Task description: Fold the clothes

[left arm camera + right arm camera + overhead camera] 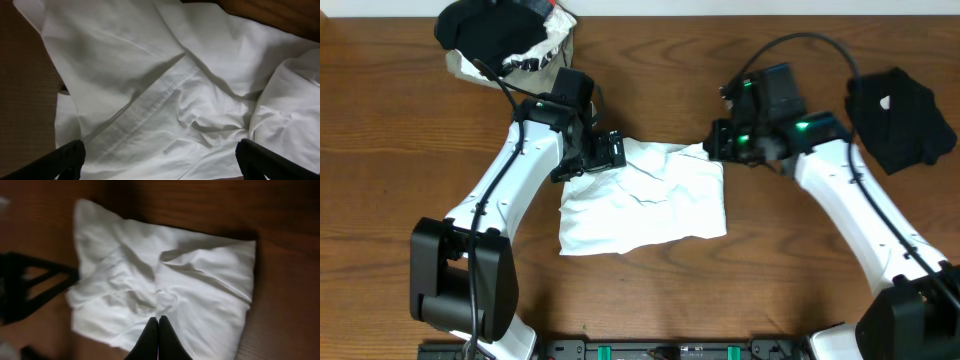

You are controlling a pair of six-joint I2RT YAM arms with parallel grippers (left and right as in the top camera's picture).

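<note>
At the middle of the wooden table (380, 120), a rumpled white garment (645, 200) is lying spread out, with a black garment (900, 115) sitting well apart to the right. The left gripper (160, 147) is poised at the white garment's upper left corner, fingers spread wide and gripping nothing. The right gripper (158, 320) is sitting at the upper right corner, fingers pressed together; no fabric is pinched between them.
</note>
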